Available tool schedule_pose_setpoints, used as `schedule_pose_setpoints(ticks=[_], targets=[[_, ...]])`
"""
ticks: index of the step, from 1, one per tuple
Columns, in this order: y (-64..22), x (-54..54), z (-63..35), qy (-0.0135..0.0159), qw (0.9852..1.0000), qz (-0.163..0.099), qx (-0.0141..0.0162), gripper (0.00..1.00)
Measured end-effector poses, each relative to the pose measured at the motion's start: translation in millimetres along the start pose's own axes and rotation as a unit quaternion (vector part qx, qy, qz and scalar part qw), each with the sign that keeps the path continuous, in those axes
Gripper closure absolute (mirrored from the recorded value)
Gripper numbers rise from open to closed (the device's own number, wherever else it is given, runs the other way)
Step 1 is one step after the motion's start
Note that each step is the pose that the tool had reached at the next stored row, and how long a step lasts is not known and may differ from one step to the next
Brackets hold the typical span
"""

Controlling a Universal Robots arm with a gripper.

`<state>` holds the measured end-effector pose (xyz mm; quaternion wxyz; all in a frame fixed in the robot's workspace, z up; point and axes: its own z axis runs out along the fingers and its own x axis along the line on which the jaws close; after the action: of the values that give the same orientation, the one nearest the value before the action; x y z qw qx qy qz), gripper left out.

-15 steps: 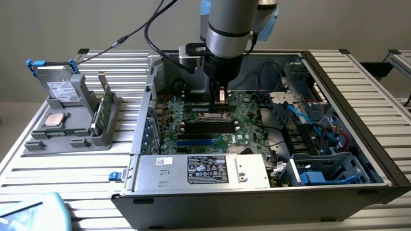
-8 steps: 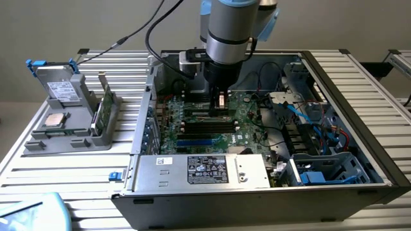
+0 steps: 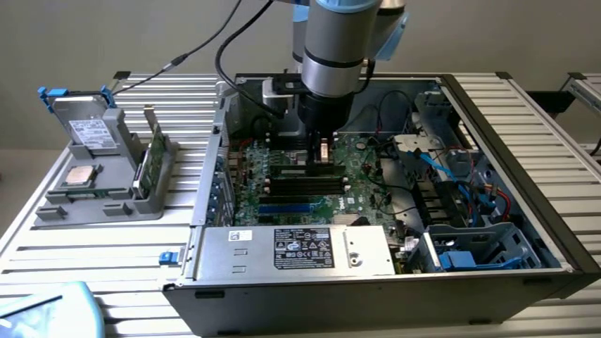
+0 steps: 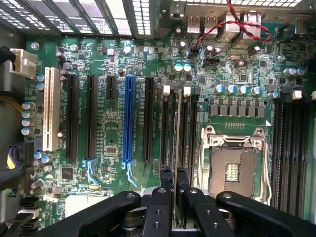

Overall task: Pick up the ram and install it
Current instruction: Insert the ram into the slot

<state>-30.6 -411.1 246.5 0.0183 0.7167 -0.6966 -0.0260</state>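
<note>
One ram (image 4: 176, 138) stands on edge between the two fingers of the end effector (image 4: 174, 175), which is clenched on it above the motherboard (image 4: 113, 148) inside the open computer case (image 3: 526, 127). The ram hangs over the black memory slots (image 4: 183, 123), near one processor socket (image 4: 232, 168); whether it touches a slot I cannot tell. On the table (image 3: 84, 246), one grey tray (image 3: 56, 211) carries one hard drive (image 3: 89, 130), one processor chip (image 3: 80, 176) and one green card (image 3: 155, 158).

Inside the open case (image 3: 522, 127), the pincer (image 4: 174, 175), clamped on the ram (image 4: 175, 133), has clear room above; power supply (image 3: 300, 248), drive cage (image 3: 474, 243) and cables (image 3: 449, 171) crowd the sides
</note>
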Motion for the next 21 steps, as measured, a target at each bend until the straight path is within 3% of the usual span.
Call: schedule_pose_setpoints(ticks=[1,8,13,16,21], targets=[[-0.1,-0.3,0.2,0.0030,1.0000,0.001,0.0000,0.85],[-0.6,-6.0,4.6,0.0166,0.9999,0.003,0.0013,0.85],[-1.0,-9.4,7.5,0.0339,0.9994,0.005,0.0013,0.85],[-1.1,-11.4,8.0,0.0445,0.9990,0.005,0.0055,0.85],[-1.0,-12.1,10.7,0.0471,0.9988,0.006,0.0121,0.85]])
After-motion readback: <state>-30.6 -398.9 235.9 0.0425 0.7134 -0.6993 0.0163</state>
